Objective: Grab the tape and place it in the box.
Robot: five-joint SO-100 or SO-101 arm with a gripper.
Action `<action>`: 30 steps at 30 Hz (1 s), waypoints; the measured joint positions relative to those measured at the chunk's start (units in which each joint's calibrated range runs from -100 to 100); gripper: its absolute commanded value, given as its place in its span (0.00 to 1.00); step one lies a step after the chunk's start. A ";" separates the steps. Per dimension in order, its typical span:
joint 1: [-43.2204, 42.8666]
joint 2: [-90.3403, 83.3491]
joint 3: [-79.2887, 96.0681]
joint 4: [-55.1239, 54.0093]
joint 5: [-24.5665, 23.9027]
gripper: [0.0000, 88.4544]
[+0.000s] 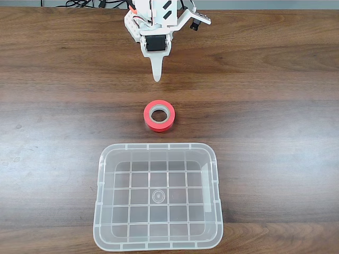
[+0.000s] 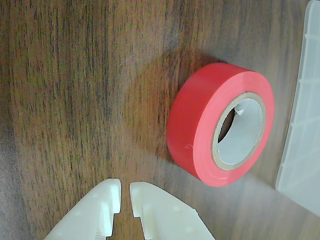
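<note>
The tape [image 1: 159, 123], a small red-orange roll with a grey core, lies flat on the wooden table, just beyond the far rim of the box [image 1: 158, 147]. The box is a clear plastic bin with a grid bottom, and nothing is inside it. My gripper [image 1: 157, 74] hangs at the far side of the table, short of the tape and not touching it. In the wrist view the tape [image 2: 195, 125] sits ahead and to the right of my gripper [image 2: 125, 192]. The white fingertips [image 2: 112, 192] stand almost together with nothing between them. An edge of the box [image 2: 302, 135] shows at the right.
The brown wooden table [image 1: 53, 132] stretches bare to the left and right of the tape and box. Black cables [image 1: 85, 4] lie along the far edge behind the arm's white body [image 1: 159, 24].
</note>
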 measured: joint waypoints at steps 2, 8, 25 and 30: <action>0.00 0.00 0.00 0.00 0.00 0.02; 0.00 0.00 0.00 0.00 0.00 0.02; 0.00 0.00 0.00 -1.78 0.00 0.01; 0.00 0.00 0.00 -7.29 0.00 0.01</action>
